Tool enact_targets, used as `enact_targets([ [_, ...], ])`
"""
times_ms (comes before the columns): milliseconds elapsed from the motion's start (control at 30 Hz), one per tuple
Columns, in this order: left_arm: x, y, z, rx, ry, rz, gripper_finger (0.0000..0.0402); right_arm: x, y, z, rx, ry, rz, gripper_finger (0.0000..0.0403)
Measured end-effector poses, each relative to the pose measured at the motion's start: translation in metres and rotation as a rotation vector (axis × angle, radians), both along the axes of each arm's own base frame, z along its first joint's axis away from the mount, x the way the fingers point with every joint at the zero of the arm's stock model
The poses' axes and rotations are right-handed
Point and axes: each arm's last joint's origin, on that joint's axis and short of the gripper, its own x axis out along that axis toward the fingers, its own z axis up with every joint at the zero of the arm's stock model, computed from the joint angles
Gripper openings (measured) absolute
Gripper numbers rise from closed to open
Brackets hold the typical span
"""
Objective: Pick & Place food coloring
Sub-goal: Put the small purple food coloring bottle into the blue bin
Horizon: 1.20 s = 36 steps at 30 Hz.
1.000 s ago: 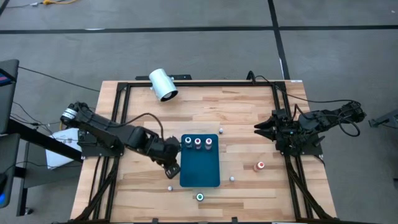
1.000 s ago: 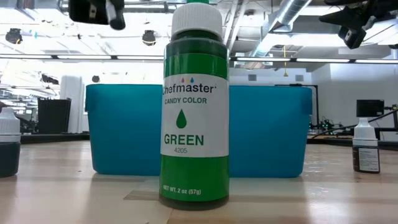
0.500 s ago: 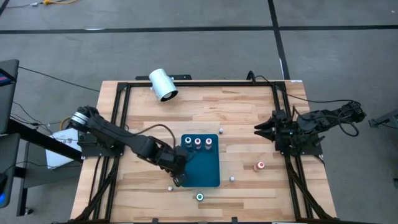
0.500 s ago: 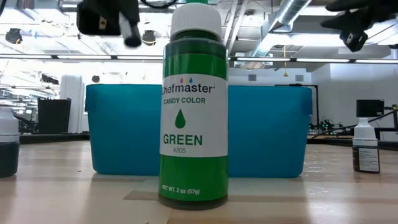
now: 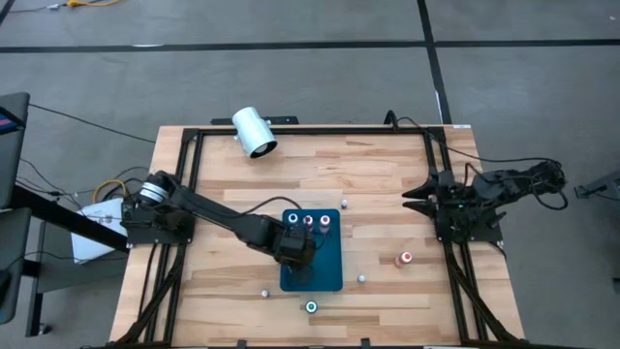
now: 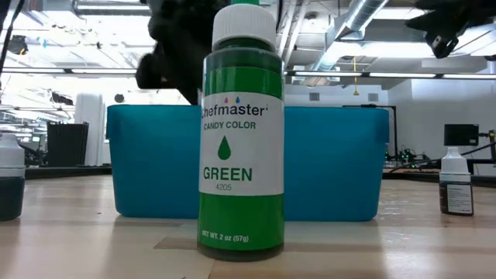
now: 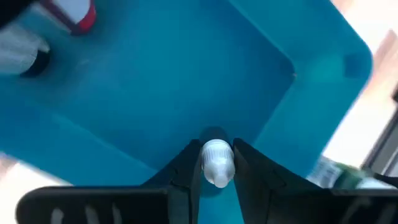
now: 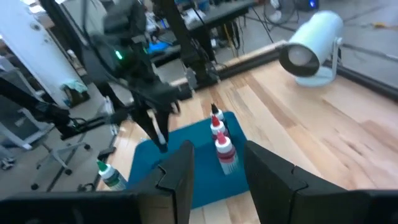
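My left gripper (image 5: 298,254) hangs over the blue bin (image 5: 329,276), shut on a small food coloring bottle (image 7: 216,167) with a white top. In the low view it shows as a dark mass (image 6: 180,70) above the bin (image 6: 333,163). Three more bottles (image 5: 308,221) stand inside the bin at its far end. A green bottle (image 5: 311,307) stands on its base near the table's front edge and fills the low view (image 6: 242,139). A red-topped bottle (image 5: 406,258) stands on the table right of the bin. My right gripper (image 5: 409,201) waits open at the right side. My left gripper pinches the bottle between its two fingers at the white top (image 7: 217,157). The fingers slant steeply down from above. The bottle hangs clear above the bin's floor, its top toward the wrist; its body is mostly hidden behind the top.
A big white cylinder (image 5: 255,132) lies at the table's far left edge. Black frame rails (image 5: 184,184) run along both sides. In the low view one dark bottle (image 6: 456,182) stands far right and another (image 6: 9,178) at the left edge. Bare wood lies around the bin.
My left gripper has gone toward the table's right edge and down, from beside the bin's left wall to over the bin's inside, carrying the bottle and staying shut on it.
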Motion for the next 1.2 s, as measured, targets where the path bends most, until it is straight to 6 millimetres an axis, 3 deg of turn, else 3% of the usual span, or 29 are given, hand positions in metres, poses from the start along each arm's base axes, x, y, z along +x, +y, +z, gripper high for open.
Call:
enact_targets([
  [200,0.018,0.001,-0.005,0.019,0.026,-0.007,0.0064,-0.019,-0.006,0.002,-0.002,-0.074,0.034,0.0126],
  [533,0.014,-0.001,-0.007,0.039,0.115,0.014,0.0064,-0.043,-0.015,0.002,0.033,-0.171,0.039,0.0126],
  [867,0.0,-0.021,-0.009,0.03,0.194,0.02,0.0064,-0.039,-0.013,-0.002,0.023,-0.133,0.038,0.0126],
  [1200,0.001,-0.031,-0.015,0.002,0.189,0.022,0.0064,-0.03,-0.01,-0.019,0.055,-0.084,0.028,0.0126],
])
